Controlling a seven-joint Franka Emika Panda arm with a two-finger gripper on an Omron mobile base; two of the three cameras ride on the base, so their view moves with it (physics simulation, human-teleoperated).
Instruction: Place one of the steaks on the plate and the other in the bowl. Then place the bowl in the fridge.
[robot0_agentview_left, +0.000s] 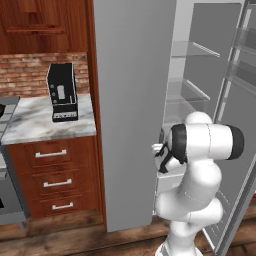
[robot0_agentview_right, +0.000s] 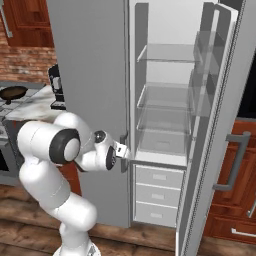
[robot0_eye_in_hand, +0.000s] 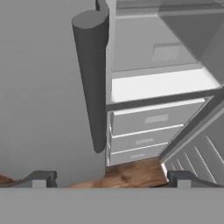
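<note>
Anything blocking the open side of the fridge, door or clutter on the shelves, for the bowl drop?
Nothing visible. The tall light-grey fridge has its right door swung wide; the glass shelves and the white ledge above the drawers are bare. The left door is shut. The open gripper faces its dark handle.

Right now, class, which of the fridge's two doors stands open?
The right door, swung out with its shelves showing beside the bare glass shelves. The left door is shut, flat-faced, its dark handle just ahead of the open pincer.

The fridge's (robot0_agentview_left: 135, 100) lower drawers are in view; the open door (robot0_agentview_right: 215, 125) is cut off by the edge.
</note>
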